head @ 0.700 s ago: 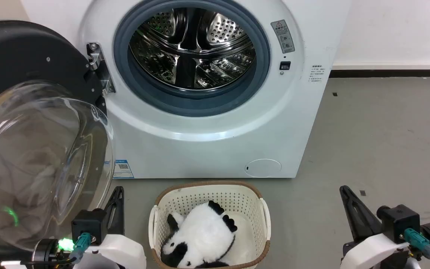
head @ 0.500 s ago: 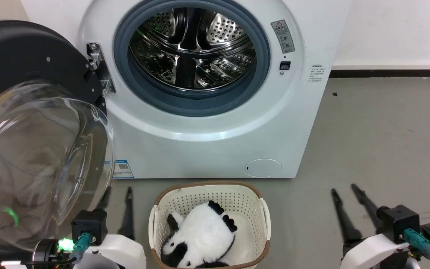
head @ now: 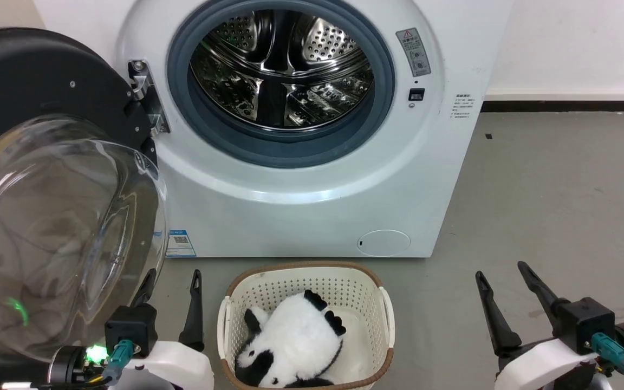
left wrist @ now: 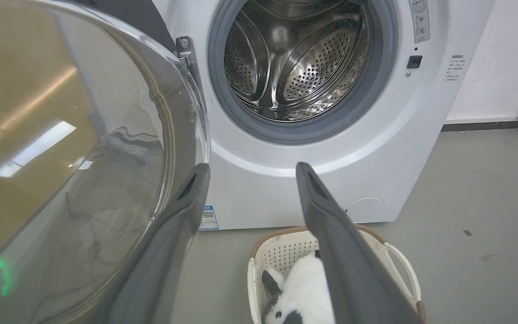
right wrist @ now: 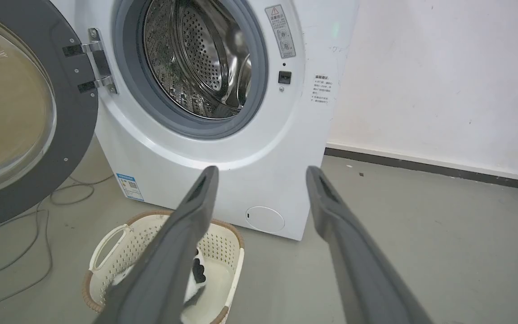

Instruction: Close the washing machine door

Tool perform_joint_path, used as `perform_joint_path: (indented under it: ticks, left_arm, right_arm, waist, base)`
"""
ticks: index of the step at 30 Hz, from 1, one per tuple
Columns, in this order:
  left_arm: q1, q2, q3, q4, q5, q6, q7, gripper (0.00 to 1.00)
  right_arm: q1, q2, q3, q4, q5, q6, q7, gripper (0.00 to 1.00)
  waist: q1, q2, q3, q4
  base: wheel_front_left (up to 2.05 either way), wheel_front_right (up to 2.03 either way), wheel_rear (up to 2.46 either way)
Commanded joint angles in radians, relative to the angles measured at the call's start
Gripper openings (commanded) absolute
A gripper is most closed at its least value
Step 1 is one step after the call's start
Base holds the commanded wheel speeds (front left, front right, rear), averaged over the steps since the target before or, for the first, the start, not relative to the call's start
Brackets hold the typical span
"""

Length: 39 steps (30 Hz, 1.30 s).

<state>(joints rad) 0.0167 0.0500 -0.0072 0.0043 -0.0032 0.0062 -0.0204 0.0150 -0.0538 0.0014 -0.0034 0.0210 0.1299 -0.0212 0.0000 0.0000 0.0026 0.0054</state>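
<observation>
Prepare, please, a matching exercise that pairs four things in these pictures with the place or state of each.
Things:
1. washing machine door
2. steel drum
3. panda toy
4. right pincer

Places or states:
A. lying in the cream basket
B. open, holding nothing
C. swung wide open, left of the opening
D. ringed by the grey rubber gasket

Pairs: 1-C, 2-D, 3-A, 4-B
</observation>
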Motion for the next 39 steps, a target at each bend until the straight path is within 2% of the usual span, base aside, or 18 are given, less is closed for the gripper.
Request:
perform_joint_path:
  ticks: [1, 16, 39]
  left_arm:
    - [0.009, 0.000, 0.000, -0.003, -0.002, 0.003, -0.012, 1.00]
    - [0.020, 0.000, -0.005, -0.010, -0.004, 0.005, -0.043, 1.00]
    - [0.037, 0.000, -0.012, -0.024, -0.006, 0.008, -0.089, 1.00]
  right_arm:
    - [0.007, 0.000, -0.002, -0.007, 0.010, 0.000, -0.011, 1.00]
    - [0.014, 0.001, 0.000, -0.020, 0.027, 0.000, -0.042, 1.00]
    - [0.028, 0.001, 0.017, -0.035, 0.052, 0.000, -0.088, 1.00]
  waist:
    - [0.0000, 0.0000, 0.000, 0.002]
    - [0.0000, 0.0000, -0.001, 0.045]
    - [0.0000, 0.0000, -0.005, 0.168]
  base:
    - [0.00, 0.00, 0.00]
    - [0.00, 0.00, 0.00]
    - [0.00, 0.00, 0.00]
